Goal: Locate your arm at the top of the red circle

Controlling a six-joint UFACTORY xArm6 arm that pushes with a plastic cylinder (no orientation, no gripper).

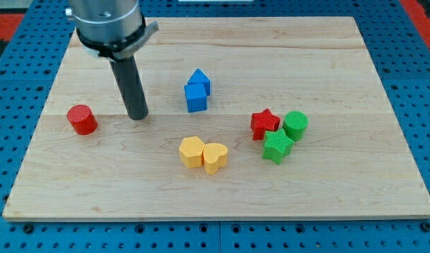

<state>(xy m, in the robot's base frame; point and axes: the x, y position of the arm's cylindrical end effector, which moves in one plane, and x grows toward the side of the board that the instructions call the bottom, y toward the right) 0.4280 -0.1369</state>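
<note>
Start at the view's bottom and work up. Nearest you on the desk sit two yellow blocks, the yellow hexagon and the yellow heart, touching side by side. A little to the view's right is the green star. It touches the red star and the green circle just above it.

Over on the view's left is the thing you want, the red circle. It stands alone, near the desk's left edge.

My tip is down on the desk, just to the view's right of the red circle, at about the same height in the view. They are apart, not touching.

Farther up, two blue blocks touch: the blue cube and a blue house shape behind it.

There is no pincer here, only a rod, so I cannot tell you open or closed.

I think you are in the getting-closer step. Next, I would go up and to the view's left, so my tip ends above the red circle. Go around it and do not bump it.
</note>
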